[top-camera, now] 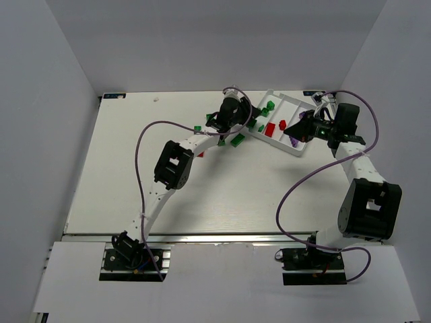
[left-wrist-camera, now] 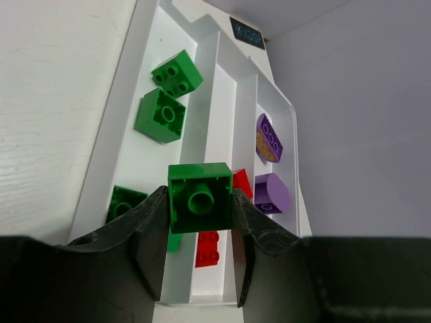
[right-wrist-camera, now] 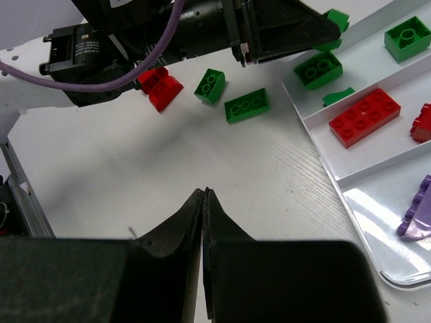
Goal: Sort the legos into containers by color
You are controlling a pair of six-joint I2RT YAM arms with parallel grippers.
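The white table [top-camera: 202,195] carries the tray [right-wrist-camera: 377,202], loose green legos [right-wrist-camera: 247,105] and red legos [right-wrist-camera: 160,87].

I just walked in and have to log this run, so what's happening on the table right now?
Two arms are sorting bricks by colour into a white three-compartment tray. The left tool is shut on a green brick, held above the tray. The right tool is shut and empty, over the table beside it. Green pieces, red pieces and purple pieces lie in separate compartments; loose green ones and loose red ones sit outside.
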